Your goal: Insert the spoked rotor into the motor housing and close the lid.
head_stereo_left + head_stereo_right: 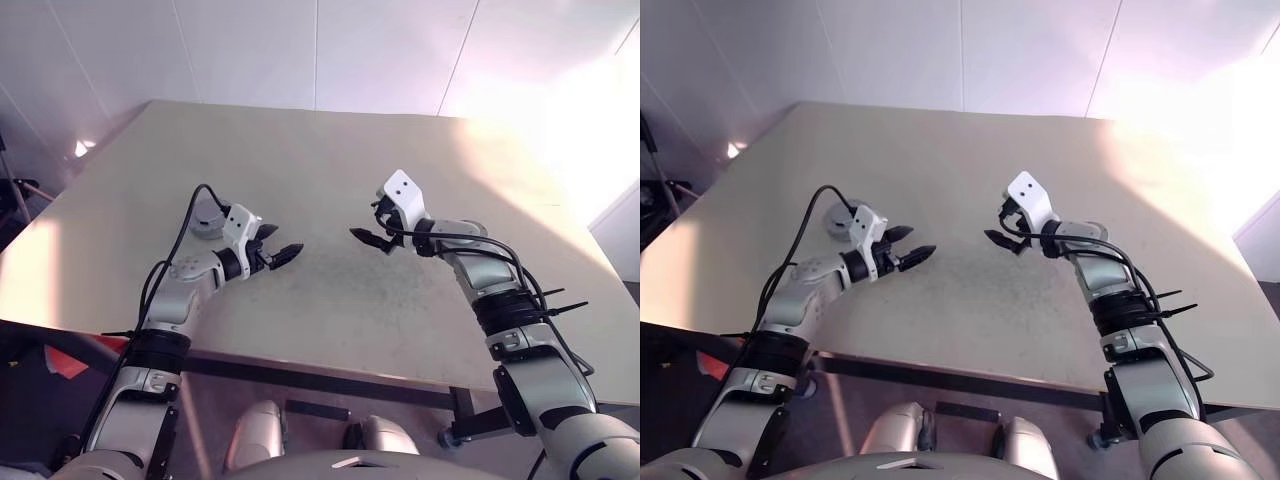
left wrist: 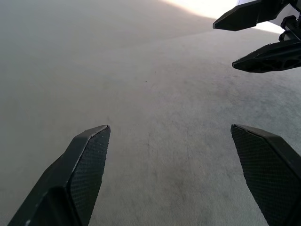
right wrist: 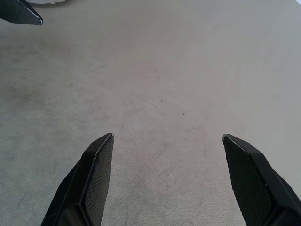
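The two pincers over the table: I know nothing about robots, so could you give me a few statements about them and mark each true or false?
1. The left pincer and the right pincer both stand open. True.
2. The left pincer holds a small wheel. False: nothing is between its fingers, and the right pincer is empty too.
3. The tips of the two pincers touch each other. False: they point towards each other, with a stretch of bare table between them.
4. A small grey round thing lies on the table just behind the left wrist. True, though the wrist partly hides it.
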